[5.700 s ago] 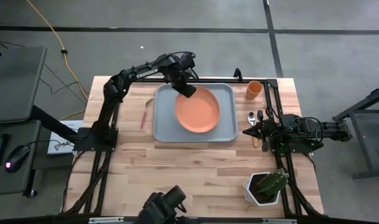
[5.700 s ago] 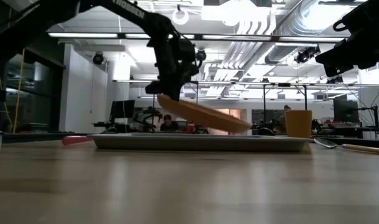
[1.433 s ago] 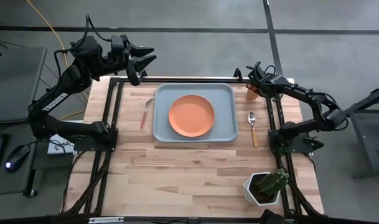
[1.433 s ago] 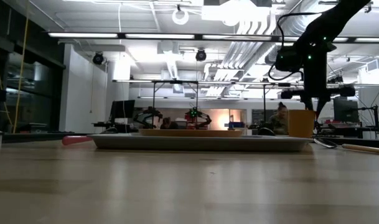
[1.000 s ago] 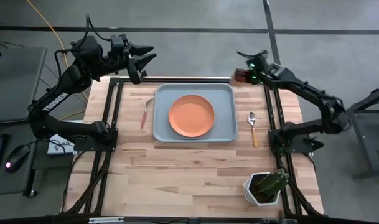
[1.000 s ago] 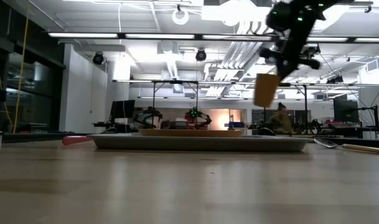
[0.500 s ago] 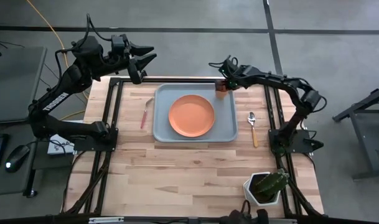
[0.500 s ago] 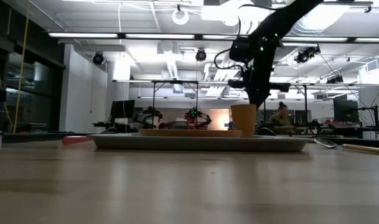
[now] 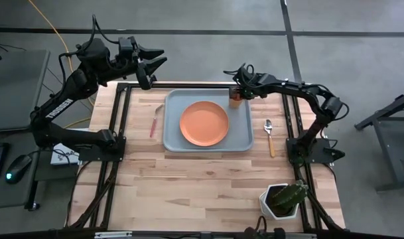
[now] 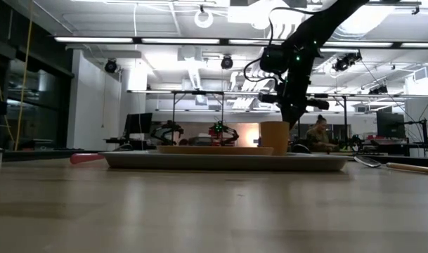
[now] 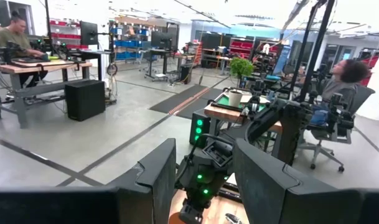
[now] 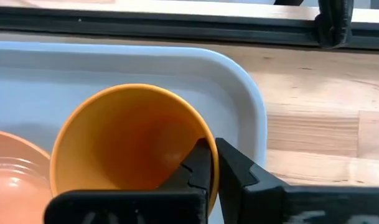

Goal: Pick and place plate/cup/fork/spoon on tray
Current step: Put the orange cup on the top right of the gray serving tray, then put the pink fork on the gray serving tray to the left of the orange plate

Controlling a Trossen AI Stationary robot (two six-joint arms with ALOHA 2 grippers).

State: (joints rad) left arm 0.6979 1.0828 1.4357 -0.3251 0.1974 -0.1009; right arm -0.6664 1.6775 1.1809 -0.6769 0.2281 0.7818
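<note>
Directly at my right hand (image 12: 213,163), fingers pinch the cup's (image 12: 130,144) rim, one inside, one outside. Cup stands upright in the tray's (image 12: 65,62) far corner, just beside the plate (image 9: 203,123). Farther off, my left hand (image 9: 150,64) waits, fingers spread, holding nothing.

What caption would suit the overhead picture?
Right gripper sets the cup in the tray corner beside the plate; fork and spoon wait outside.
</note>
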